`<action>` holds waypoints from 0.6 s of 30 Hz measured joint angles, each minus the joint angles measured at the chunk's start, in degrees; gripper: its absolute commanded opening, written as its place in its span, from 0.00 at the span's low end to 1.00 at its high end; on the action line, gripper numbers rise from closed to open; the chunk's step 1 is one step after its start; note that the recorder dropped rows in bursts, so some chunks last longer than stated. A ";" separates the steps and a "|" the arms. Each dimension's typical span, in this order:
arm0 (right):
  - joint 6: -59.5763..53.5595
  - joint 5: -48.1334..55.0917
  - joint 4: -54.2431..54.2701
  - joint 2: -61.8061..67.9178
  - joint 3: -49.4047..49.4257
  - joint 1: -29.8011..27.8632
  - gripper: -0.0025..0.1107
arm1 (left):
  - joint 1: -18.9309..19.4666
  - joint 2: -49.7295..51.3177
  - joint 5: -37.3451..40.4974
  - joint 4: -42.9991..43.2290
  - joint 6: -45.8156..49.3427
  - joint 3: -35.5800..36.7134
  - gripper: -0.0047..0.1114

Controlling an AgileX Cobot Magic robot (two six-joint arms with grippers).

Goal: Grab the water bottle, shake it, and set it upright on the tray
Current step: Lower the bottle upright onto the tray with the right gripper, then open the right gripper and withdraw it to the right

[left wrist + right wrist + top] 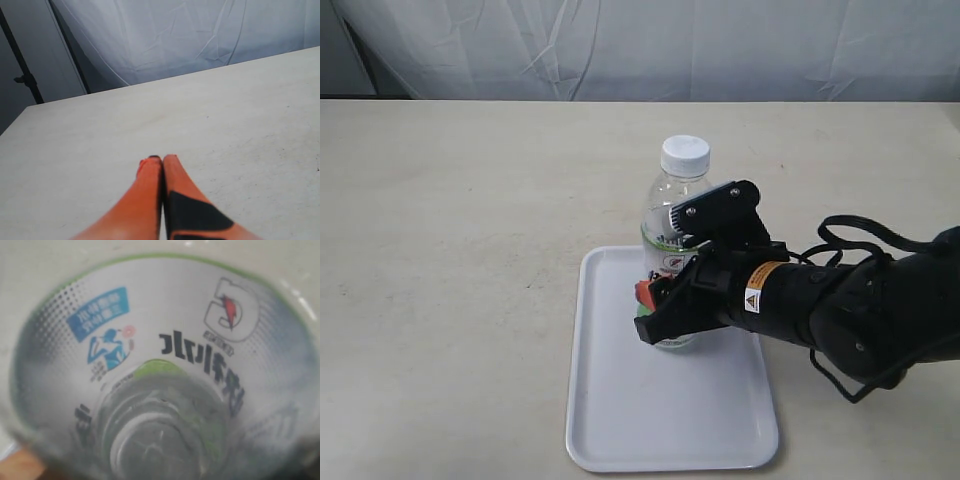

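Observation:
The water bottle [672, 205] stands upright on the far part of the white tray [660, 420], its white cap on top. My right gripper [658, 318] reaches in from the right and is open around the bottle's lower body, with an orange finger [645, 293] showing at the bottle's left side. The right wrist view is filled by the bottle's label and clear wall [160, 340], seen very close. My left gripper [161, 159] is shut with nothing in it, its orange fingers pressed together above bare table. It does not show in the exterior view.
The beige table [450, 250] extends around the tray on all sides. A white curtain [640, 45] hangs behind the table's far edge. My right arm and its black cables [850, 250] lie over the table to the right of the tray.

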 measured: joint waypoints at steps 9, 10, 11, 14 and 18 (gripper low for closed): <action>0.00 5.85 0.30 0.25 0.44 0.00 0.78 | 0.00 0.00 0.00 0.00 0.00 0.00 0.04; 0.08 6.11 0.30 0.25 0.44 0.00 0.78 | 0.00 0.00 0.00 0.00 0.00 0.00 0.04; 0.08 6.38 0.30 0.25 0.44 0.00 0.78 | 0.00 0.00 0.00 0.00 0.00 0.00 0.04; 0.08 7.90 0.30 0.25 0.44 0.00 0.78 | 0.00 0.00 0.00 0.00 0.00 0.00 0.04; 0.08 11.40 0.30 0.25 0.44 0.00 0.78 | 0.00 0.00 0.00 0.00 0.00 0.00 0.04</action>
